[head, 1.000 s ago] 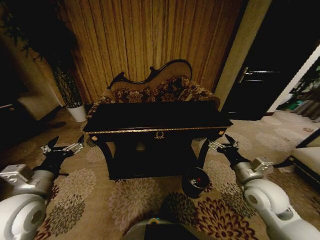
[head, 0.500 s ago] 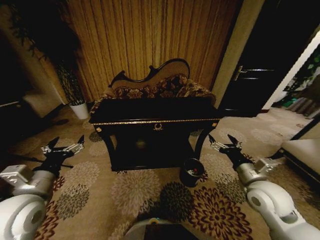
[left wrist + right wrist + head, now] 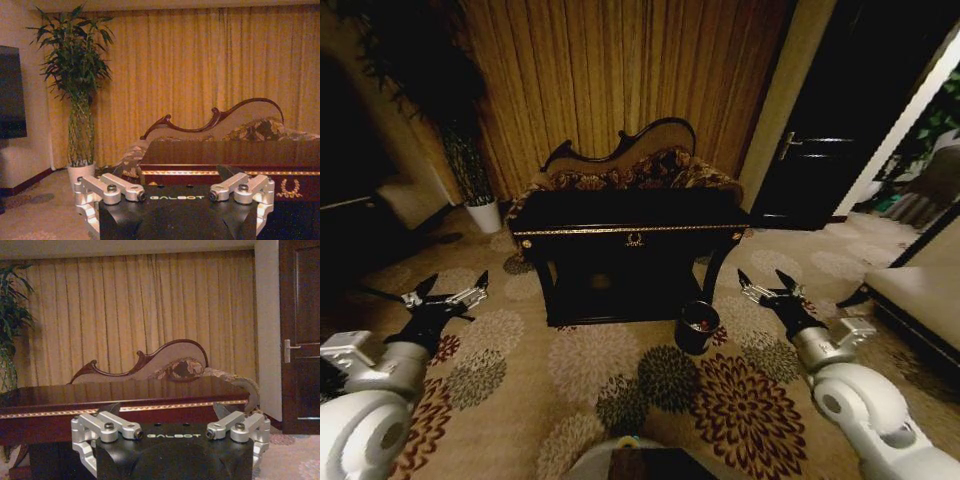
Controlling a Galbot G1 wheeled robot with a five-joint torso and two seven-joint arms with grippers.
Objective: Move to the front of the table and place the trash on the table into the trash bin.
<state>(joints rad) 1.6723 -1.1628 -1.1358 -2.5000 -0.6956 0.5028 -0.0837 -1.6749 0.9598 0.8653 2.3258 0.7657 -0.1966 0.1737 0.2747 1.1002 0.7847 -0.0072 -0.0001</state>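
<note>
Sofa (image 3: 630,170) behind table (image 3: 630,212), trash bin (image 3: 696,327) beside front leg, plant pot (image 3: 482,214) left

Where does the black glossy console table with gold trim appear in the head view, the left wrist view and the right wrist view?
Head view: the black glossy console table with gold trim stands at centre, before the carved-back sofa.
Left wrist view: lower right, above the left pincer.
Right wrist view: lower left to centre, above the right pincer.
Shared landmark: the sofa's curved back behind the table.
</note>
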